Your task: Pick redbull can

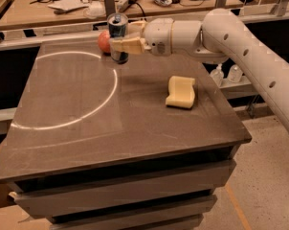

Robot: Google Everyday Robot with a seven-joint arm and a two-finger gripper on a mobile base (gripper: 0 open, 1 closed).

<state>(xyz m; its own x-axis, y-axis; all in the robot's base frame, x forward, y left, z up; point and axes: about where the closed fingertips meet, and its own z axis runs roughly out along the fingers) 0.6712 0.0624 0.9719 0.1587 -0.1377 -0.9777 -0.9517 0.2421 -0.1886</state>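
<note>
The redbull can (117, 28) is a slim blue and silver can with a silver top. It stands upright between the fingers of my gripper (120, 38), at the far middle of the dark table (87, 128). The gripper is shut on the can, with its tan near finger (129, 45) across the can's front. The can's base seems to hang a little above the tabletop. The white arm comes in from the right.
An orange-red ball (104, 41) lies just behind and left of the can. A yellow sponge (181, 92) lies on the right of the table. A white arc (99, 109) is drawn on the tabletop. A cluttered workbench (63, 6) runs behind.
</note>
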